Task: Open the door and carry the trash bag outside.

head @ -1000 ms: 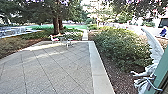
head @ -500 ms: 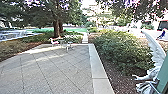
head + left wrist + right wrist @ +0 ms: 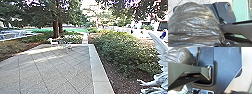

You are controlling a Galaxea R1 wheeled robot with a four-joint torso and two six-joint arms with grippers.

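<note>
In the head view, a stone floor (image 3: 52, 70) is edged by a pale curb (image 3: 97, 67). At its far end, a white chair (image 3: 53, 42) and a small table (image 3: 68, 46) are set in the way, with a tree (image 3: 56, 28) behind. Past the curb, a big bush (image 3: 125, 52) and a white winged statue (image 3: 161, 65) are seen on the right side. In both wrist views, robot bars (image 3: 190, 70) are held across the dark plate (image 3: 226, 65); how each arm is bent cannot be told. The bag (image 3: 196, 21) is seen beside the plate, partly over it, its round end turned to the stone floor. Its long line cannot be made out. Whether the left gripper or right gripper is open or pressed together cannot be told.
</note>
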